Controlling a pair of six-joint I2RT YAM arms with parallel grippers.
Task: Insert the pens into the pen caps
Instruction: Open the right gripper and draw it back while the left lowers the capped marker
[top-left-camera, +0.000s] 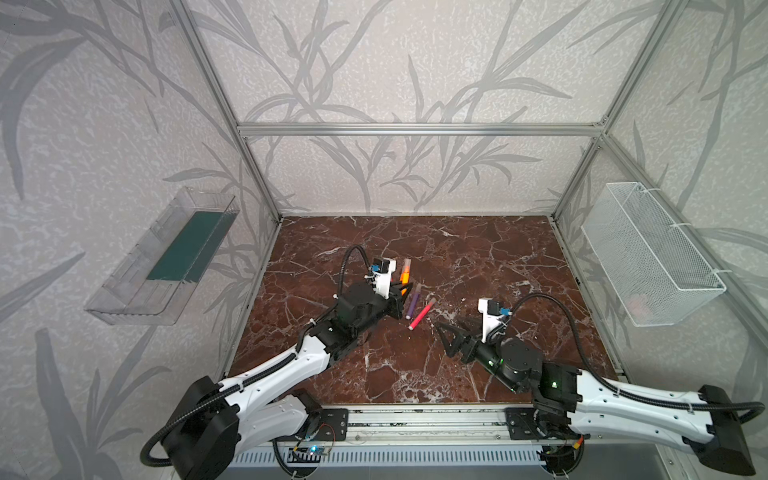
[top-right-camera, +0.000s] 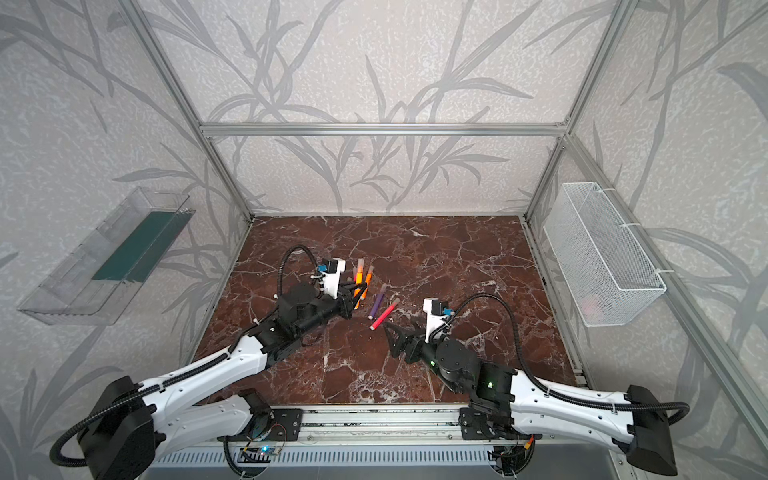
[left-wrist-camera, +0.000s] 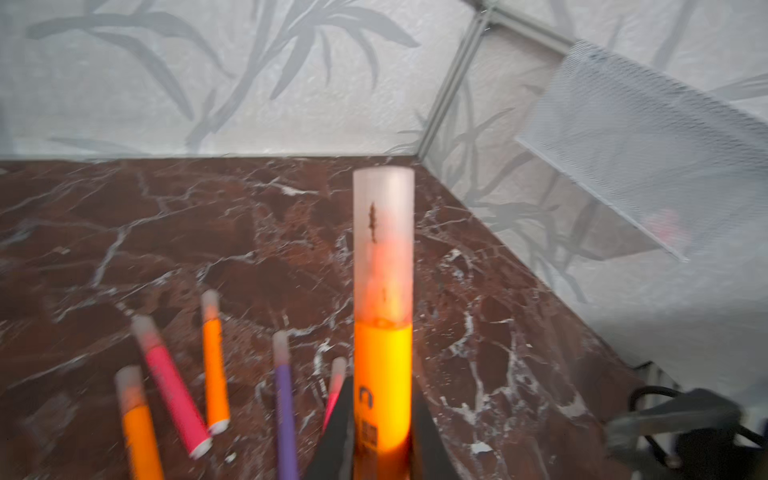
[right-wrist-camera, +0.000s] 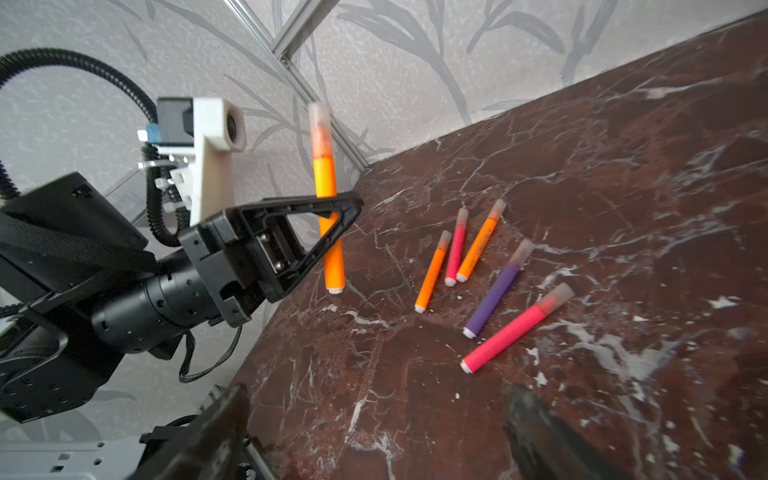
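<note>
Left gripper (right-wrist-camera: 332, 210) clamped on an orange pen (right-wrist-camera: 333, 257), jaws pinching the barrel about mid-length; the pen stands near upright; pale cap (right-wrist-camera: 320, 129) seated on its upper end; white butt end points down, well clear of the marble table (right-wrist-camera: 623, 166). Left wrist view agrees: barrel between the two black fingers (left-wrist-camera: 338, 419), cap above them.

Right gripper (top-left-camera: 451, 325) spread wide, nothing between the jaws; it hovers over the table at the near right of the pen group, apart from every pen; its fingers (right-wrist-camera: 536, 428) appear blurred at the frame edge in the right wrist view.

Five more pens lie flat on the table, all capped, caps pointing toward the back wall: second orange pen (right-wrist-camera: 432, 274); red-pink pen (right-wrist-camera: 455, 249) just beside it; third orange pen (right-wrist-camera: 478, 245), its butt end touching or almost touching the red-pink pen's butt; purple pen (right-wrist-camera: 494, 295); second red-pink pen (right-wrist-camera: 511, 332), nearest the right gripper.

Clear tray (top-left-camera: 162, 266) on the left wall; wire basket (top-left-camera: 648, 257) on the right wall.
</note>
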